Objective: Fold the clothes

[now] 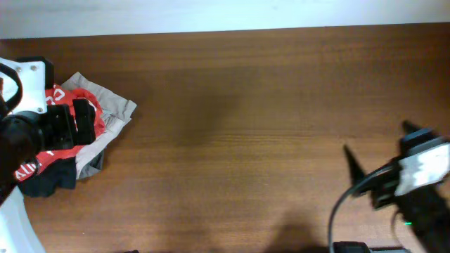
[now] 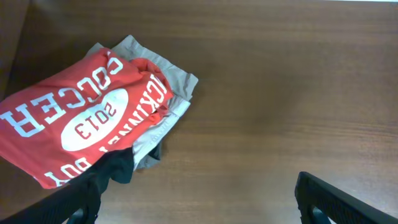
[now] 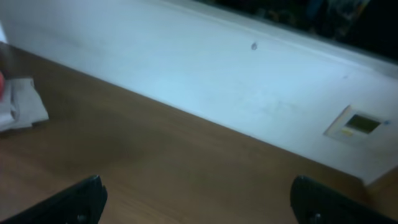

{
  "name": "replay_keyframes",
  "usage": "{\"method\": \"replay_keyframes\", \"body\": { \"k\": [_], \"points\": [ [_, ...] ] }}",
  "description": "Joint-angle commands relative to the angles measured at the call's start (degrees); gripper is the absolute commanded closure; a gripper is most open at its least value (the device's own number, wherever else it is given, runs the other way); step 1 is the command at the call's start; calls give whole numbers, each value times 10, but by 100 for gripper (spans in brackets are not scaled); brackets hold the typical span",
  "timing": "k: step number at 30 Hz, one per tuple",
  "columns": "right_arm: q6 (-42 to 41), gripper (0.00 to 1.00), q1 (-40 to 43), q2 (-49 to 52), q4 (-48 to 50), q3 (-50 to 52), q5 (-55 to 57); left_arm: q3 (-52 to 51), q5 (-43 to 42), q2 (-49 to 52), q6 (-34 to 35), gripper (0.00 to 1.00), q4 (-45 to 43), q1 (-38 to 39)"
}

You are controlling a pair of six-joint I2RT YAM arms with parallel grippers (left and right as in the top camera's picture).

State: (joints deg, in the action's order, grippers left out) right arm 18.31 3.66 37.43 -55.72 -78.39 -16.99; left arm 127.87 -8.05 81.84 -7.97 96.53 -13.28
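1. The clothes (image 1: 105, 112) are lying in one crumpled heap at the far left of the overhead frame, on the tabletop (image 1: 267, 105). A red shirt (image 2: 74, 118) with white lettering is showing on top, a grey garment (image 2: 180, 84) under it, and a dark garment (image 2: 121, 168) at the heap's lower edge.
2. The left gripper (image 2: 196, 199) is being held over the heap, with its jaws spread fully apart and nothing taken.
3. The right gripper (image 3: 196, 193) is moving at the lower right of the overhead frame, well apart from the heap, with its jaws likewise wide and empty.
4. The cloth is being judged light, soft and limp. It is expected to sag and drag when lifted, and neighbouring layers are likely to be carried up with it.
5. A thin pinch on a free edge of the red shirt alone is being advised. Hem and shoulder cannot be told apart while the shirt is bunched.
6. The heap is sitting close to the left border of the overhead frame. The tabletop's far edge is running along the top of that frame, against a white wall (image 1: 211, 14).
7. Bare wood is extending from the heap across the centre to the right. This is being judged the room for spreading and folding.
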Motion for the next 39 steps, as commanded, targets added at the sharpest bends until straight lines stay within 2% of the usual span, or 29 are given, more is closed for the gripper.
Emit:
{"method": "replay_keyframes", "body": {
  "k": [1,8,15,23,39],
  "points": [
    [9,1,-2,-89,41,181,-1,-3,3,-5,-12,0,0,2],
    [5,1,-2,-259,160,487,-6,-3,3,-5,-12,1,0,2],
    [-85,1,-2,-338,226,631,-6,-3,3,-5,-12,1,0,2],
    [-94,1,-2,-372,239,697,-5,-3,3,-5,-12,1,0,2],
    [-94,1,-2,-372,251,699,-5,-3,3,-5,-12,0,0,2]
  ]
}}
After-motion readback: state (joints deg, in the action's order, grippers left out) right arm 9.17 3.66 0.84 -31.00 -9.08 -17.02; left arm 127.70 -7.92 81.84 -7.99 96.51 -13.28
